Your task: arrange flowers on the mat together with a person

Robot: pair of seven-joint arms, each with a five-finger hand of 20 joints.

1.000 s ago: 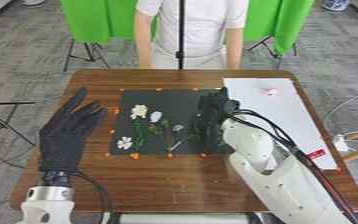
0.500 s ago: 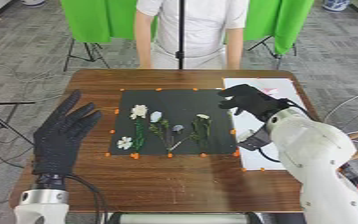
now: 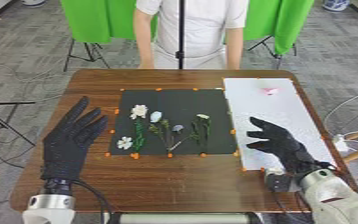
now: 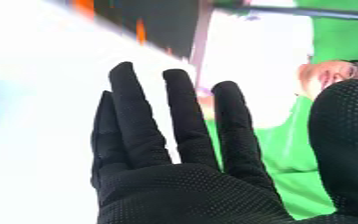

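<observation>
In the head view, the black mat [image 3: 170, 131] lies mid-table, holding a tall white flower [image 3: 139, 111], a low white flower [image 3: 124, 143], a pale bloom [image 3: 156, 117], a greyish bloom [image 3: 177, 128] and a small white flower on green stems [image 3: 202, 117] at its right. A pink flower [image 3: 270, 91] lies on the white sheet [image 3: 264, 112]. My left hand [image 3: 67, 142] is over the table left of the mat, fingers straight. My right hand [image 3: 278, 143] is above the sheet's near half, open and holding nothing; in the right wrist view the hand [image 4: 189, 192] has its fingers extended.
Orange marks [image 3: 135, 156] edge the mat and sheet. A person [image 3: 193, 35] stands at the table's far side, arms hanging down. A thin black pole [image 3: 181, 30] rises beyond the table's far edge. The brown tabletop [image 3: 184, 182] extends nearer than the mat.
My right hand has left the mat's right side and moved right and nearer over the white sheet, uncovering the small white flower. My left hand has shifted only slightly.
</observation>
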